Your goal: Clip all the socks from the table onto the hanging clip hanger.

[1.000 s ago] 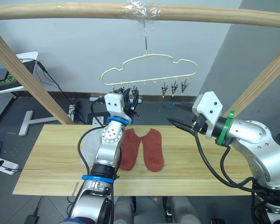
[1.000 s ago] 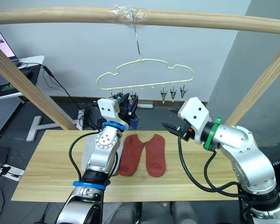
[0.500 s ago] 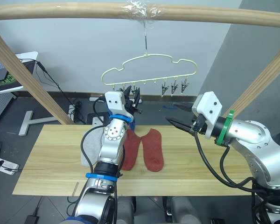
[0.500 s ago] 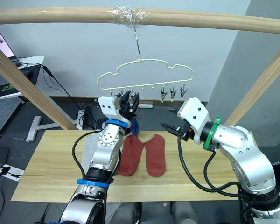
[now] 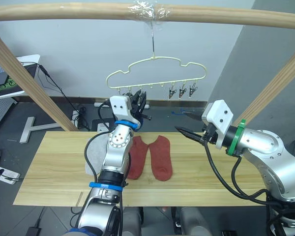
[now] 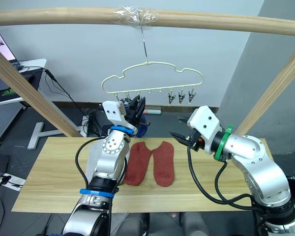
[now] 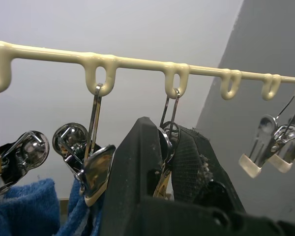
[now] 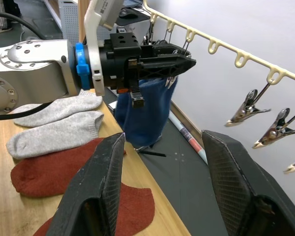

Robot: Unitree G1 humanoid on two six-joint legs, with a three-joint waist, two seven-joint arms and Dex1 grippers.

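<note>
Two grey socks [image 8: 54,123] beside the arm; left claw [image 7: 168,147] pinching a clip [image 7: 166,162]; right claw [image 8: 164,182] spread.

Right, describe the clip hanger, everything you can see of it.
The clip hanger is thin cream wire with a wavy outline, its hook over the taped wooden pole. Small metal clips dangle in a row from loops along its bottom bar. The left gripper is closed around one clip; blue sock fabric hangs from the clips beside it. Three clips on the right hang empty.
</note>
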